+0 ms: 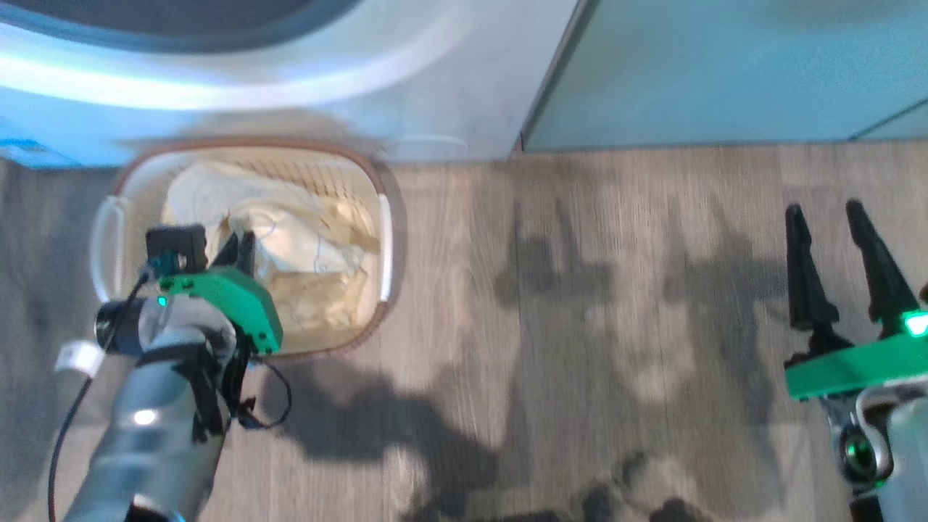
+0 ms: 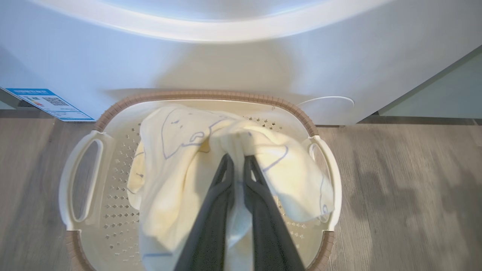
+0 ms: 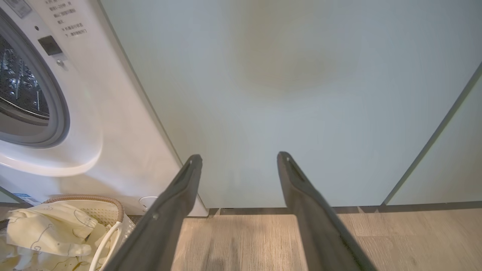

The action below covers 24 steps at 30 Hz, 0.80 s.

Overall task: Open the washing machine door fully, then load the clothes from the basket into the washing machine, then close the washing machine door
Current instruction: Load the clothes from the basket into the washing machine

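One basket [image 2: 203, 94], one washing machine [image 2: 113, 56]; left jaws pinch clothes [image 2: 169, 169].

basket [image 1: 385, 239] of clothes [image 1: 304, 239] before washing machine [image 1: 290, 87]; left pincer [image 1: 238, 254] closed among clothes; right pincer [image 1: 825, 210] spread over floor [image 1: 580, 326]

- The left arm [image 1: 156, 428] is a fat silver-grey tube.
- A bright green block [image 1: 243, 308] sits at its end, with a tiny green light [image 1: 161, 301].
- A small black box [image 1: 176, 248] sits by that block.
- Thin black cables [image 1: 272, 406] loop at the wrist, near a white tag [image 1: 80, 359].
- The left jaws are two long dark grey fingers [image 2: 211, 226], wide low down, thin at the tips.
- The right arm [image 1: 910, 471] is silver-grey too, with a green plate [image 1: 848, 371] and a glowing green lamp [image 1: 917, 324].
- The right jaws are two black pointed fingers [image 1: 805, 283], each with a narrow slot near the tip.
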Available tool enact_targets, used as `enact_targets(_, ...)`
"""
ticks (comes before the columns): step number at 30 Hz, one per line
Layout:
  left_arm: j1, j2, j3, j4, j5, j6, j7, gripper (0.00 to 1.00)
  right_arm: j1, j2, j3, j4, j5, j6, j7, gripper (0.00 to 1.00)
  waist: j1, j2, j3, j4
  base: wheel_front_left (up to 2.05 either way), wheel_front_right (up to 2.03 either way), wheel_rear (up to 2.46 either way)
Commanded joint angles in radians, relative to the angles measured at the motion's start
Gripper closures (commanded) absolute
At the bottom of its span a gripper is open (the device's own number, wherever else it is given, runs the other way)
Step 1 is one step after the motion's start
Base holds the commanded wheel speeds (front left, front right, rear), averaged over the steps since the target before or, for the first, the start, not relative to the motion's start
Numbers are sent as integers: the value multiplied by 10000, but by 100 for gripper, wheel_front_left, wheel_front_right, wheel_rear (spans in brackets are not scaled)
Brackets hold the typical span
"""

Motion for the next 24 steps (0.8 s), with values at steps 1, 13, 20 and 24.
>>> enact_targets(1,352,268,372,-502,-76,-22,-118,100,315,-197,60,-196,15,16,-65,0,1,-1,-709,284,0,0,0)
enact_targets(13,2351,2,1274,-3226,70,-407,-119,100,1434,-92,-136,-19,-31,16,-65,0,1,-1,-2707,757,0,0,0)
enact_targets(20,3063,5,1485,-4432,29,-568,-120,100,1909,-111,-284,-6,-41,16,-65,0,1,-1,-3423,934,0,0,0)
enact_targets(24,3490,79,1481,-5239,-50,-609,-120,100,2179,-142,-388,-31,-52,16,-65,0,1,-1,-3798,1022,0,0,0)
